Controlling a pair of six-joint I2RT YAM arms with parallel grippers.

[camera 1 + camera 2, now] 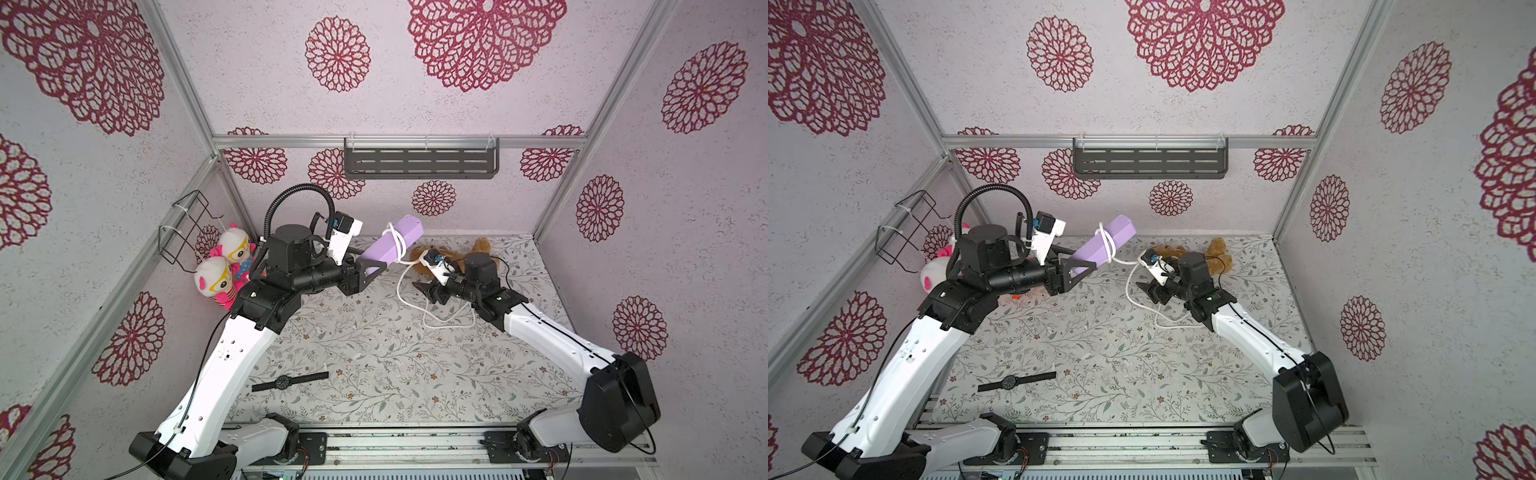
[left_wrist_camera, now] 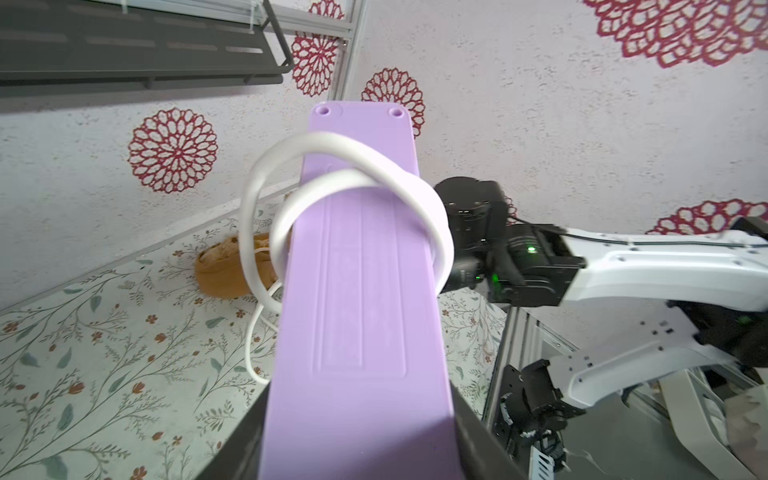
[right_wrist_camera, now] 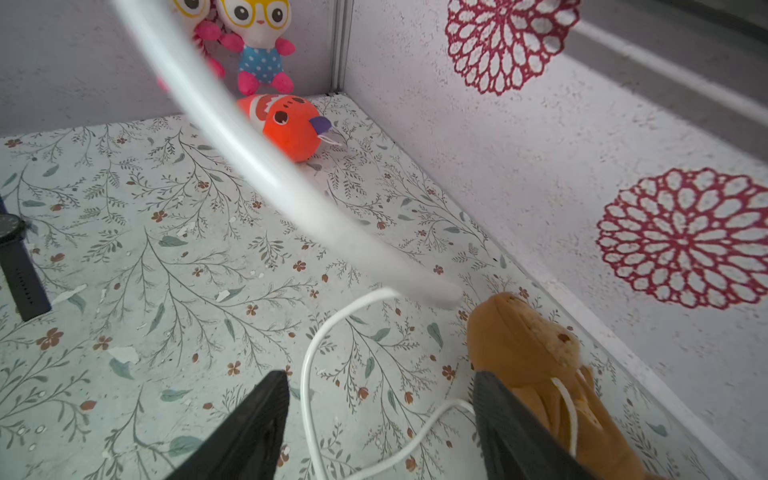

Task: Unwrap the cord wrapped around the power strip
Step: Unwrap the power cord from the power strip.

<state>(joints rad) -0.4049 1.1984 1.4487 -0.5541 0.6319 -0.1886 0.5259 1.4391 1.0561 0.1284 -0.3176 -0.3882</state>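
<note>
The left fingers [image 1: 372,268] squeeze the strip [image 1: 380,252], held up tilted over the bench [image 1: 353,345]. The right fingers [image 1: 422,287] are spread, empty. The cord [image 2: 399,180] looks soft, light, floppy; two loops hug the strip. Grab a loop, I think.

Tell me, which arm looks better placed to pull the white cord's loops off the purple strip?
Probably the right. The right claw is open and empty beside the loose cord, near the loops. The left claw is shut on the power strip, holding it up.
</note>
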